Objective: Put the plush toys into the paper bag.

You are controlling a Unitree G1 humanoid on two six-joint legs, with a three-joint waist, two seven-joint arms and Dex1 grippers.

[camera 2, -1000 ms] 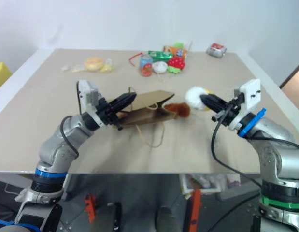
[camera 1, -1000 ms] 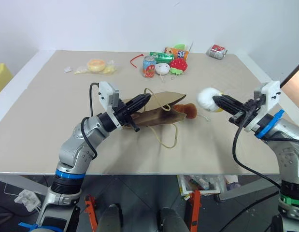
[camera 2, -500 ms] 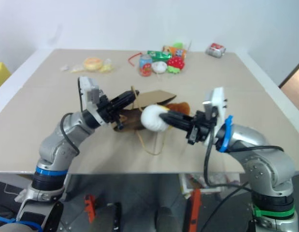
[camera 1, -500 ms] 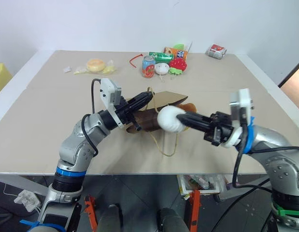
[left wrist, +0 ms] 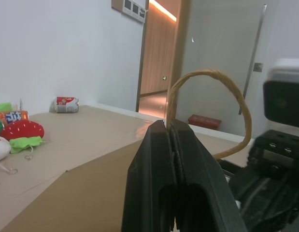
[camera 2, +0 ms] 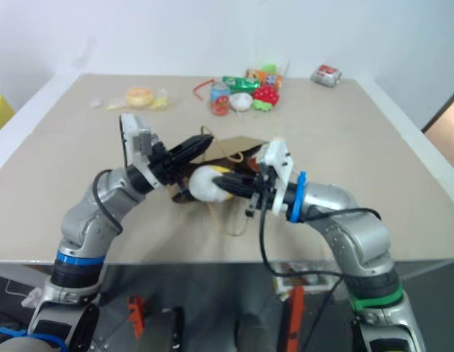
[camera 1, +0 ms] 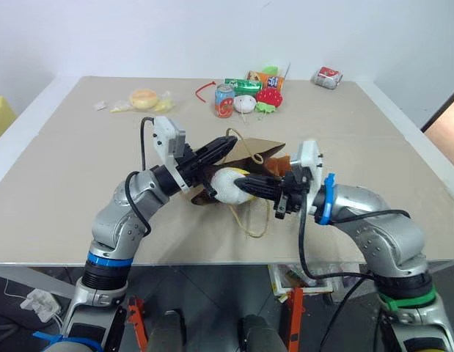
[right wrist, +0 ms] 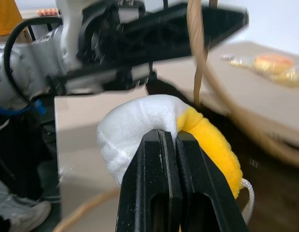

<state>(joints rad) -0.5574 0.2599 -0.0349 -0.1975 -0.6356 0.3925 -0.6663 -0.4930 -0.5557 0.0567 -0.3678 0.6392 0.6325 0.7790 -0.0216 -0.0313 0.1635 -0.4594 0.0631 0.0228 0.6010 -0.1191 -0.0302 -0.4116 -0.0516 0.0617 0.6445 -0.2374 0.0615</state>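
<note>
With my left gripper (camera 1: 228,144) clenched on the paper bag's (camera 1: 260,150) cord handle (left wrist: 207,77) to keep the mouth lifted, my right gripper (camera 1: 241,184) pinched the white-and-yellow plush toy (camera 1: 228,185) at the opening, mid-table. I judged I could let go there. The orange-brown plush toy (camera 1: 288,163) lay partly in the mouth of the bag; its inside was hidden.
</note>
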